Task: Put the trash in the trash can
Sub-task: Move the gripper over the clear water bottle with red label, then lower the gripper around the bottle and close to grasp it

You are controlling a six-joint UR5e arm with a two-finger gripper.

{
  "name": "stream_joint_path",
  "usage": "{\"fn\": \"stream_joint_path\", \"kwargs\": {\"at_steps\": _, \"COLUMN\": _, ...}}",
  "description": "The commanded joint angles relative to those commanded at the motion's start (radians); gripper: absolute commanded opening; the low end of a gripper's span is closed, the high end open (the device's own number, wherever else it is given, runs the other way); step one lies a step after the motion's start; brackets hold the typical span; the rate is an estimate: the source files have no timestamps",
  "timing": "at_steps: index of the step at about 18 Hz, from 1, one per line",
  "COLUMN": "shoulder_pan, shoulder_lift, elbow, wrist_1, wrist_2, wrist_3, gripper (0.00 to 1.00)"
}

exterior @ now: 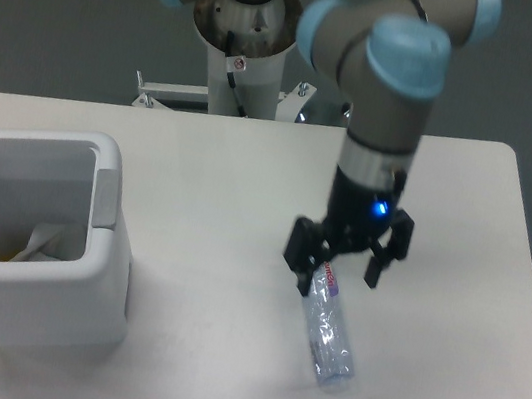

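White counter, dark grey wall behind. Gripper hangs over the counter's right half, jaws spread open, high above the top end of the bottle. Bottle lies flat, running down and away from the gripper. Bin sits well to the gripper's left; wrapper inside it.

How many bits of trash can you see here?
2. A crushed clear bottle lies on the table, its top end well below the open gripper. A white wrapper sits inside the bin; more could be hidden behind its walls.
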Motion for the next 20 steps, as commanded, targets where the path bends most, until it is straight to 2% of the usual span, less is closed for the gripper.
{"fn": "stream_joint_path", "kwargs": {"at_steps": 3, "shoulder_pan": -0.005, "shoulder_lift": -0.069, "elbow": 0.025, "wrist_1": 0.034, "wrist_2": 0.000, "wrist_3": 0.000, "gripper": 1.00}}
{"fn": "stream_joint_path", "kwargs": {"at_steps": 6, "shoulder_pan": -0.014, "shoulder_lift": -0.140, "elbow": 0.032, "wrist_1": 0.113, "wrist_2": -0.003, "wrist_3": 0.002, "gripper": 1.00}}
{"fn": "stream_joint_path", "kwargs": {"at_steps": 7, "shoulder_pan": -0.024, "shoulder_lift": -0.158, "elbow": 0.038, "wrist_1": 0.121, "wrist_2": -0.002, "wrist_3": 0.005, "gripper": 1.00}}
{"fn": "stream_joint_path", "kwargs": {"at_steps": 15, "shoulder_pan": -0.034, "shoulder_lift": -0.195, "elbow": 0.041, "wrist_1": 0.126, "wrist_2": 0.005, "wrist_3": 0.034, "gripper": 1.00}}
{"fn": "stream_joint_path", "kwargs": {"at_steps": 20, "shoulder_pan": -0.048, "shoulder_lift": -0.227, "elbow": 0.055, "wrist_1": 0.127, "wrist_2": 0.069, "wrist_3": 0.052, "gripper": 1.00}}
